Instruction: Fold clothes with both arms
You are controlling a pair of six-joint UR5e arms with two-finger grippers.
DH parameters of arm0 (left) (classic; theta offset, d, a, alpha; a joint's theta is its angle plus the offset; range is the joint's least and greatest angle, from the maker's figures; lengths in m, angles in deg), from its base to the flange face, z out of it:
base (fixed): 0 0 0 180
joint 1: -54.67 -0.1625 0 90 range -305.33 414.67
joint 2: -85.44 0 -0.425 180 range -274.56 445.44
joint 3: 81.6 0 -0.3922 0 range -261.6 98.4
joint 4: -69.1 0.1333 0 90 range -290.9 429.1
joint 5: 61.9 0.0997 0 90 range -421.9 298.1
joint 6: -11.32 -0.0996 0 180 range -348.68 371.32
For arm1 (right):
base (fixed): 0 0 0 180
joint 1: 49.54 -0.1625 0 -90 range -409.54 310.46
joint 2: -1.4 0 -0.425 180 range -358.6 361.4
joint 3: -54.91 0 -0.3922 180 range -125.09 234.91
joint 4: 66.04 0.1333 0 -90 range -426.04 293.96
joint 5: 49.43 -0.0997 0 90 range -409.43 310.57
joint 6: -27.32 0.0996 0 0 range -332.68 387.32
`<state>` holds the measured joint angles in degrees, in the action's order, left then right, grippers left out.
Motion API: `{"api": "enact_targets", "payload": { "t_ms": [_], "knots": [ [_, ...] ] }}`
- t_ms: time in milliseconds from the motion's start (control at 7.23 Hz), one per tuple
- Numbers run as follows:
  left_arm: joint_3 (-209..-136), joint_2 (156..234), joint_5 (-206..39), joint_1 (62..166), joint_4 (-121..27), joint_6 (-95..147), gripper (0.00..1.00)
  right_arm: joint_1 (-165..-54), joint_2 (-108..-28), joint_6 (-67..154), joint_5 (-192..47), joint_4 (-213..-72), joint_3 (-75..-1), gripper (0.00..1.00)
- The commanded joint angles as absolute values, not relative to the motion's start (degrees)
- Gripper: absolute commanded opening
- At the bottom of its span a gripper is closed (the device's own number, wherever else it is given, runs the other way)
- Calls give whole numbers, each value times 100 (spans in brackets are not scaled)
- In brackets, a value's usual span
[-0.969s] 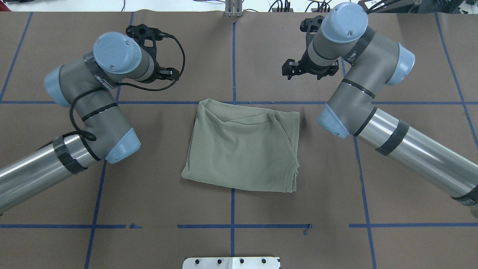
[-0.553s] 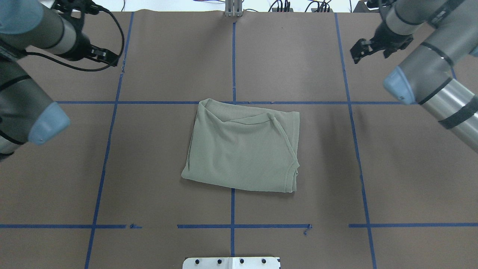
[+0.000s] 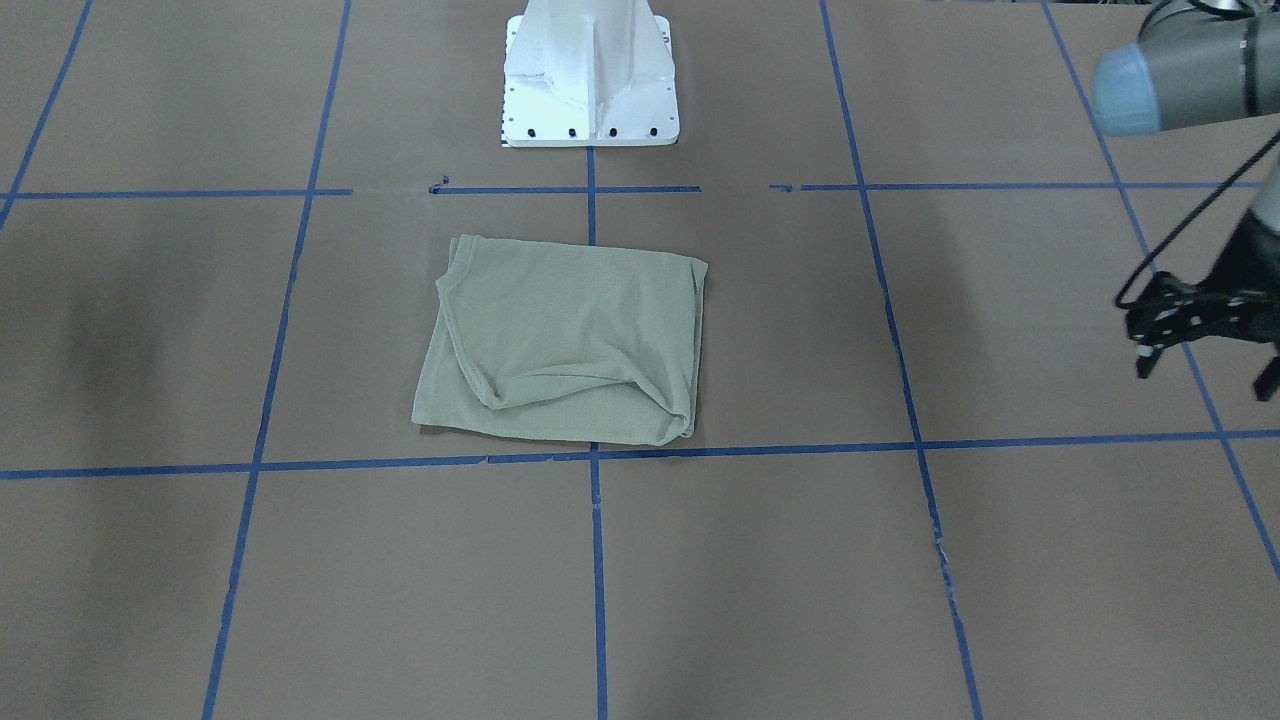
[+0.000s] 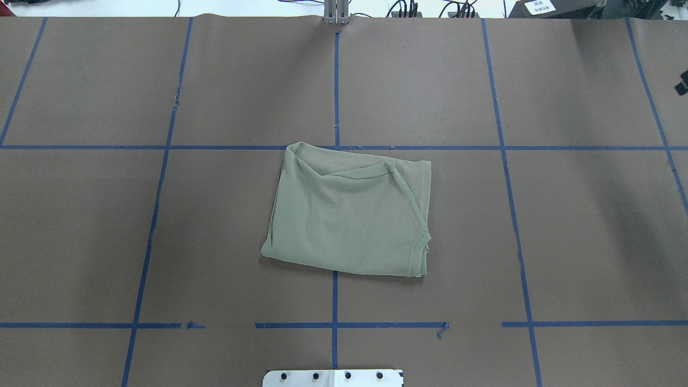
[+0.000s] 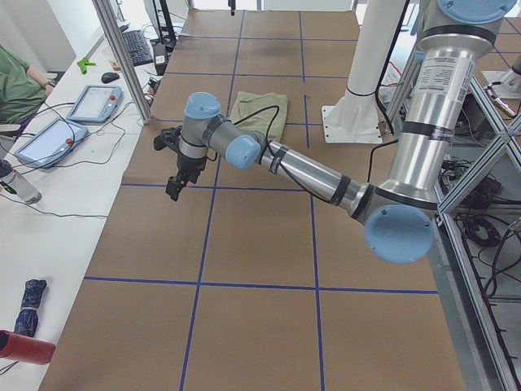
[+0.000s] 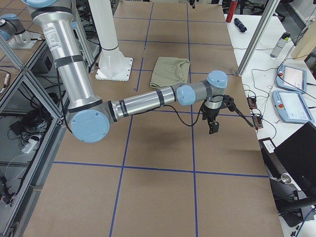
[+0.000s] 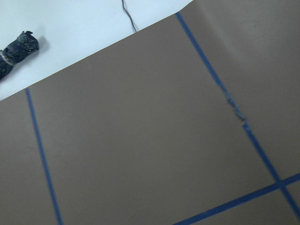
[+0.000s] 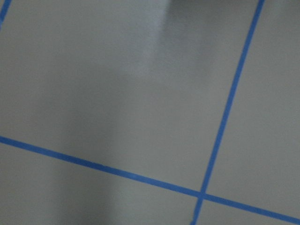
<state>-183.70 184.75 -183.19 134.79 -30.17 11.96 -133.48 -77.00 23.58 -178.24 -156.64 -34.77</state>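
The sage-green shirt (image 4: 349,209) lies folded into a rough rectangle in the middle of the brown table, also seen in the front-facing view (image 3: 560,345); nothing touches it. My left gripper (image 3: 1207,372) hangs open and empty far out over the table's left end, well away from the shirt (image 5: 259,110), and shows in the left side view (image 5: 168,167). My right gripper (image 6: 222,116) hangs over the table's right end; only a black sliver of it (image 4: 681,87) shows overhead, and it is open. The right wrist view shows only brown paper and blue tape; the left also shows the white bench and a dark rolled bundle.
The white pedestal base (image 3: 590,80) stands behind the shirt. Blue tape lines (image 4: 336,80) grid the brown paper. White side benches hold tablets (image 5: 94,102) (image 6: 291,106), cables and bottles; a person's sleeve (image 5: 16,81) shows beside one. A dark rolled bundle (image 7: 16,49) lies off the paper.
Both arms have swung outward from beside the shirt toward the table's ends and have left the overhead view almost wholly. The shirt has not moved.
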Motion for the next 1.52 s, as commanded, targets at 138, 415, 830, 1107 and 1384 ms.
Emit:
{"api": "enact_targets", "payload": {
  "t_ms": [138, 415, 830, 1107, 1384],
  "knots": [
    [-17780, 17633, -19509, 14615, -3012, 755, 100, -13919, -8954, 1976, -17968, -15456, -3413, 100],
    [-16926, 17466, -19602, 14757, -3284, 710, 100, -14182, -9185, 2011, -18457, -15446, -3482, 100],
    [-17770, 16588, -19850, 14951, -3233, 824, 100, -14236, -9168, 2020, -18425, -15455, -3526, 100],
    [-18179, 16402, -19769, 14864, -3223, 842, 100, -14236, -9159, 2020, -18425, -15455, -3527, 100],
    [-18198, 16576, -19769, 14540, -3223, 1165, 100, -14236, -9150, 2020, -18425, -15455, -3527, 100]
  ]
}}
